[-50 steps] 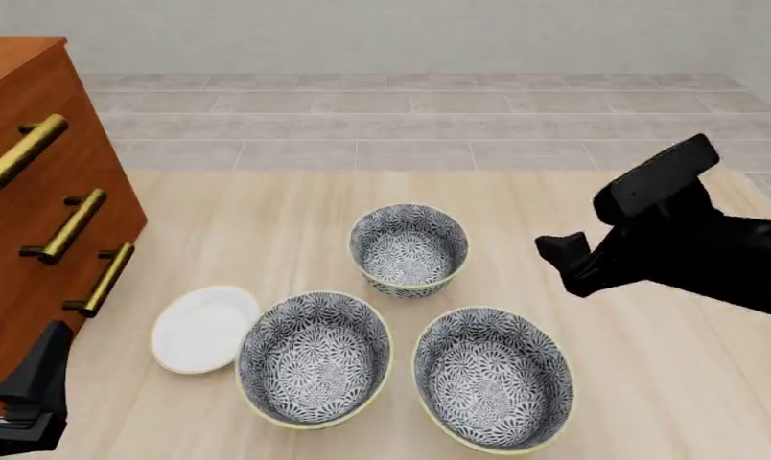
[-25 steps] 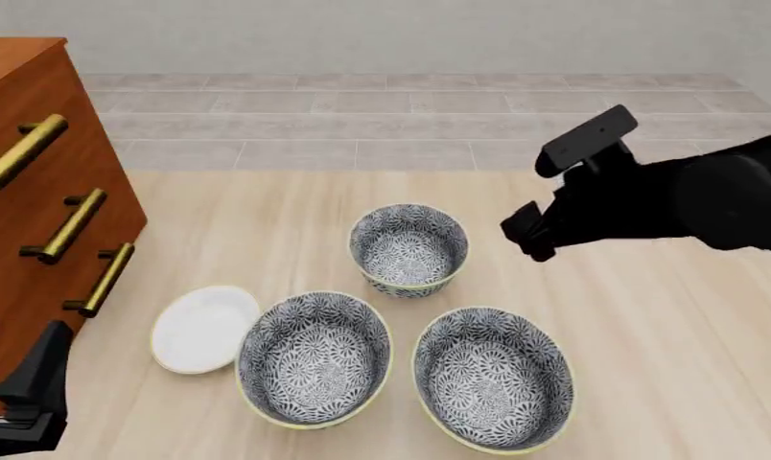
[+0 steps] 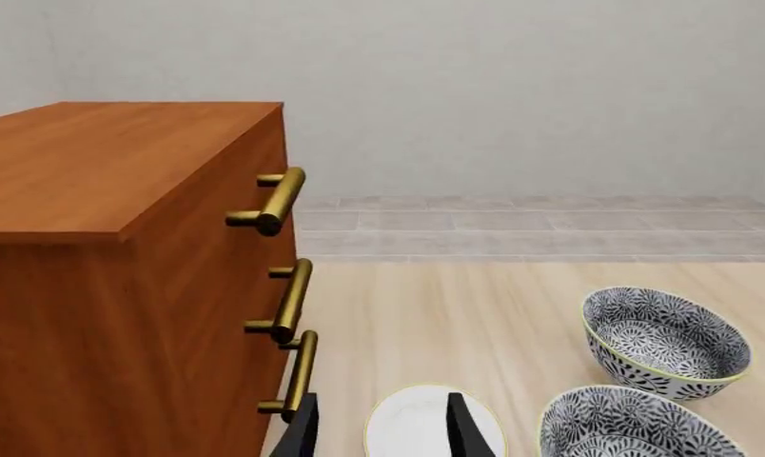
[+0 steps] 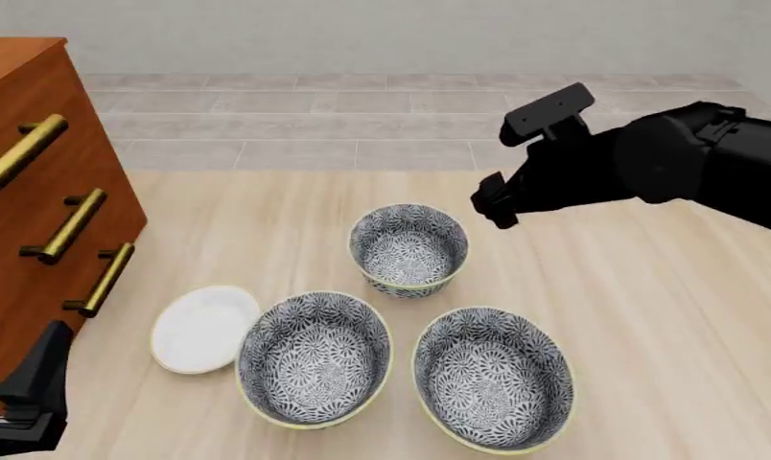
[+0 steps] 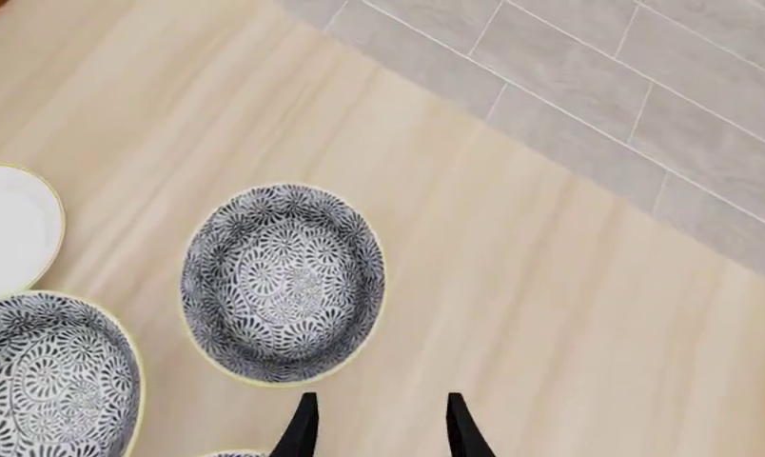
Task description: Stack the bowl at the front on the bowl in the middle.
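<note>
Three floral bowls sit on the wooden table. The bowl at the front (image 4: 408,247) (image 5: 284,284) (image 3: 668,343) lies farthest forward along the reach. The bowl in the middle (image 4: 314,357) (image 5: 47,381) (image 3: 630,430) is nearer and to the left. My right gripper (image 4: 491,206) (image 5: 376,433) is open and empty, raised just right of the front bowl's rim. The left gripper (image 4: 37,383) (image 3: 382,433) is open and empty at the near left, beside the cabinet.
A third identical bowl (image 4: 493,377) sits nearest, at the right. A flat white plate (image 4: 204,328) (image 3: 415,428) lies left of the middle bowl. A wooden cabinet (image 4: 34,182) with brass handles (image 3: 281,200) stands at the table's left.
The right arm has swung left and away from me, from the table's right side to a spot beside the front bowl. The left arm and all bowls have stayed put.
</note>
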